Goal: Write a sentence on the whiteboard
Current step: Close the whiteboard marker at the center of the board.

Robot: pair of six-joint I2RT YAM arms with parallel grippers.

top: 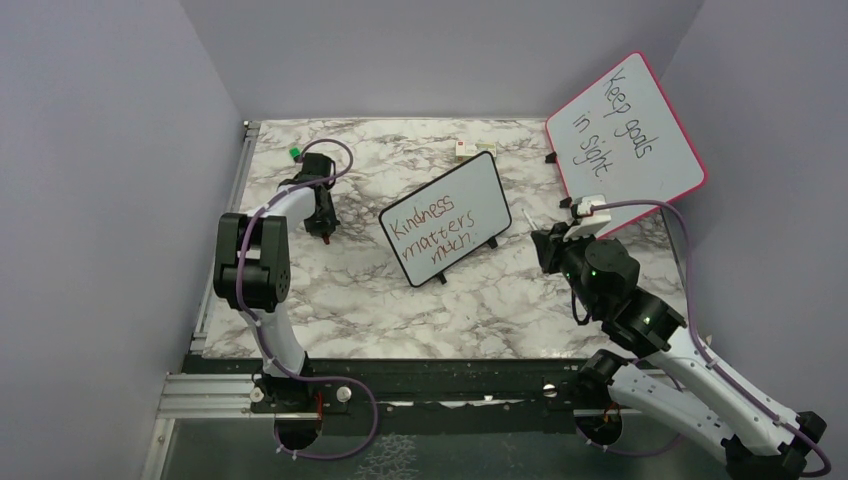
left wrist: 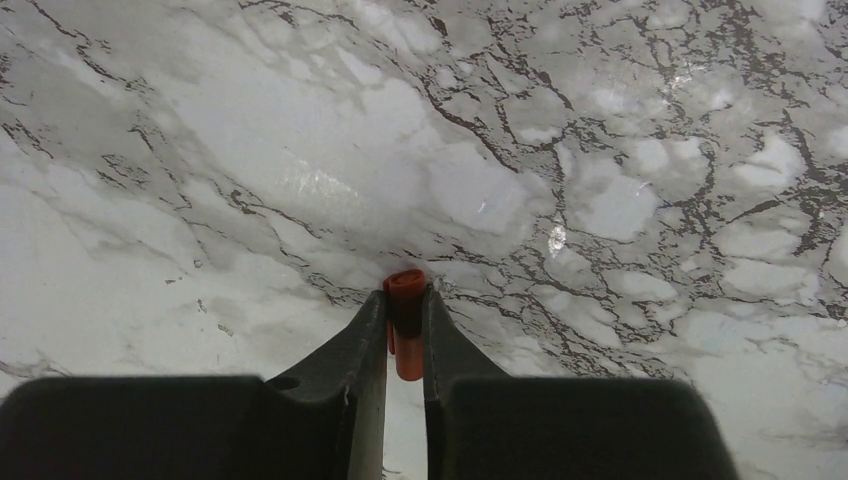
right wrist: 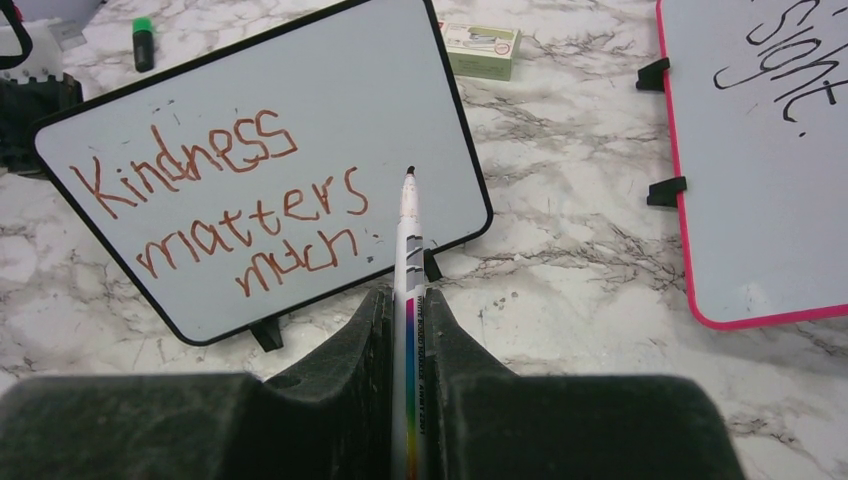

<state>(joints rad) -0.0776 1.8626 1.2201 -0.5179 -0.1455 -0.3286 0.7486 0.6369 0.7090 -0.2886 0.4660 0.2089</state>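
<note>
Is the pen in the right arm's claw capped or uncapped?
Uncapped: the marker in the right gripper shows a bare dark tip, and the left gripper pinches a small orange-red piece, likely its cap.

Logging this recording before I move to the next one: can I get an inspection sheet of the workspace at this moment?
Surface: marble-pattern table, no spills seen.
Job's things: whiteboard standing tilted on its feet; sentence reads "Kindness matters much" in three lines.
Clutter: pink-framed board reading "Keep goals in sight"; green-capped marker; small box.
Grippers: left gripper shut on an orange-red piece, likely a cap; right gripper shut on the marker, tip pointing at the whiteboard.
Cables: purple cables looped along both arms, not snagged.
Surroundings: plain lilac walls.
</note>
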